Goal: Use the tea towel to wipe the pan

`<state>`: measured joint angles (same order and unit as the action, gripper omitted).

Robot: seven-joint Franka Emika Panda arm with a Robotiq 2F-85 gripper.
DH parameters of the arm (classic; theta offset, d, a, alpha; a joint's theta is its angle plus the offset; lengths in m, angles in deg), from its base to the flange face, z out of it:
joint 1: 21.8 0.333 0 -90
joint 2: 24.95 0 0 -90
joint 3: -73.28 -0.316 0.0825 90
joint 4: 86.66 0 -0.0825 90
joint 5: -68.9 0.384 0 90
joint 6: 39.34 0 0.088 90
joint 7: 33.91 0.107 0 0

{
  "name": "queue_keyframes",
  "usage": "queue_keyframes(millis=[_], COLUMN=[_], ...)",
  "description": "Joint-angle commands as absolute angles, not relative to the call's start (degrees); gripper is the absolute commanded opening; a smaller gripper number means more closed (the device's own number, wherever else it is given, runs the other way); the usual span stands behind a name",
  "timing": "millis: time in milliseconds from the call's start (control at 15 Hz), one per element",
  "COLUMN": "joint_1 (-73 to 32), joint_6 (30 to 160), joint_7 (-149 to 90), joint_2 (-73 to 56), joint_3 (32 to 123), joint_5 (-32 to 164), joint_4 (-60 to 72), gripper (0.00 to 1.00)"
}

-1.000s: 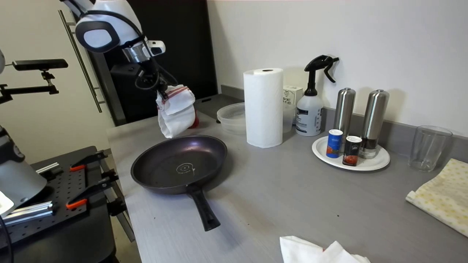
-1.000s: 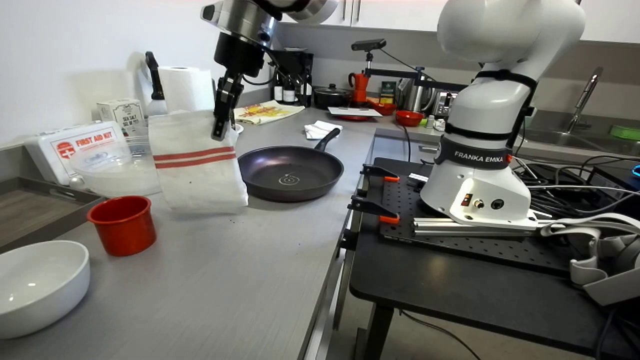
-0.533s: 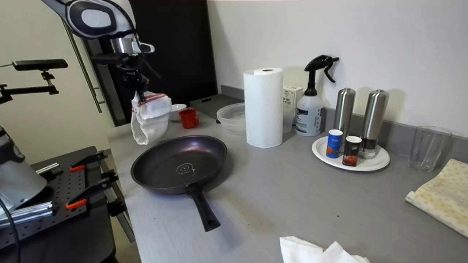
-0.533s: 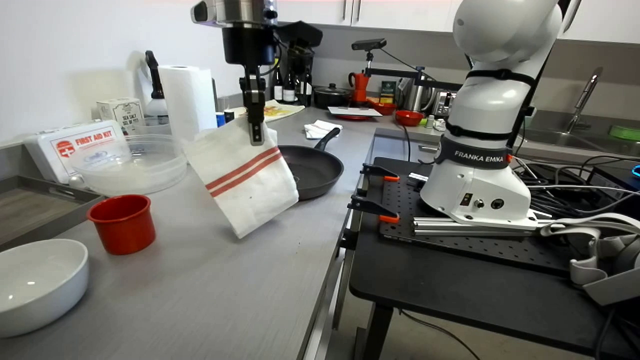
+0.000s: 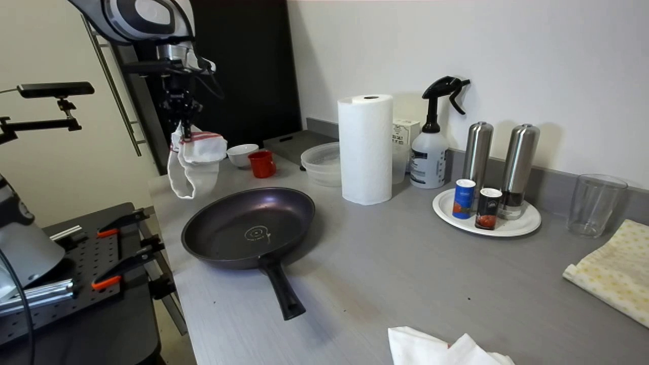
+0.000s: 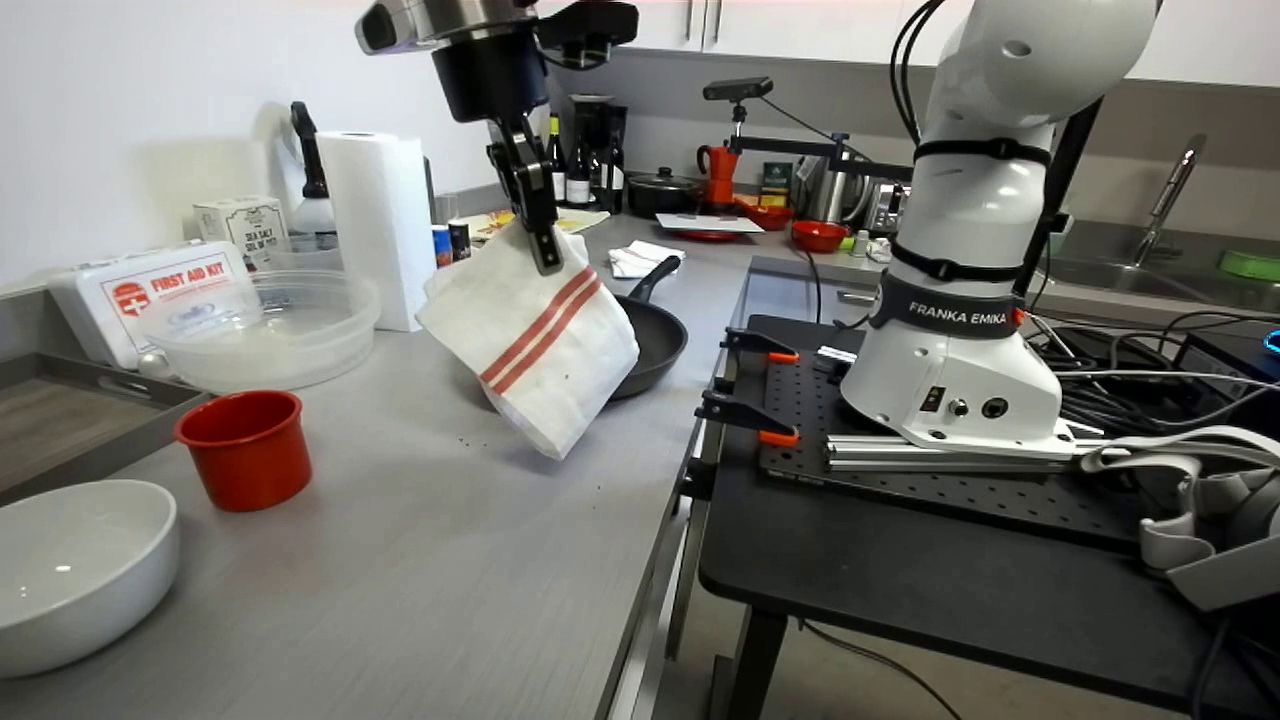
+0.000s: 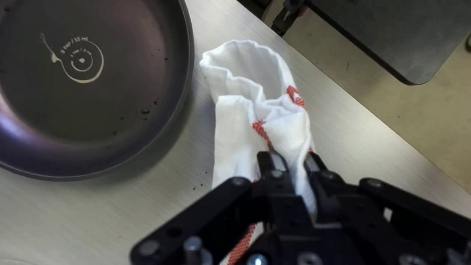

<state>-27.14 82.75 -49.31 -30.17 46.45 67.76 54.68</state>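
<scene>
Kitchen. Grey counter (image 5: 385, 279) carries frying pan (image 5: 228, 238), paper-towel roll (image 5: 365, 152), carton (image 6: 242, 226) marked "SEA SALT", lidded black pot (image 6: 662, 196) and red moka pot (image 6: 720, 176). Sink (image 6: 1215, 290) with tap (image 6: 1168, 205) at far side; white wall cupboards (image 6: 800, 28) above.

A plain white wall (image 5: 532, 45) rises behind a grey worktop (image 5: 385, 274) with faint, straight grain. In an exterior view, a tall black panel (image 5: 248, 66) stands beyond its far end, near a cream panel (image 5: 86, 177) with a long metal bar handle (image 5: 110, 83). In an exterior view, white wall cupboards (image 6: 800, 25) hang above a grey splashback (image 6: 665, 115) and a steel sink (image 6: 1220, 300). A round-cornered black table (image 6: 860, 550) stands beside the worktop, over a beige floor (image 6: 860, 690). Soft shadows (image 5: 408, 106) fall on the wall.
</scene>
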Motion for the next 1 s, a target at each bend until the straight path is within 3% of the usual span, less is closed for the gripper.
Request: queue_keyframes(millis=[0, 867, 933], joint_1=[-19.2, -12.4, -12.5], joint_6=[80.7, 90.6, 91.0], joint_7=[-48.6, -52.2, -52.6], joint_2=[-23.6, -9.5, -9.6], joint_3=[53.4, 57.9, 57.8], joint_5=[65.2, 65.6, 65.8], joint_4=[49.0, 42.9, 43.1], gripper=[0.03, 0.03, 0.37])
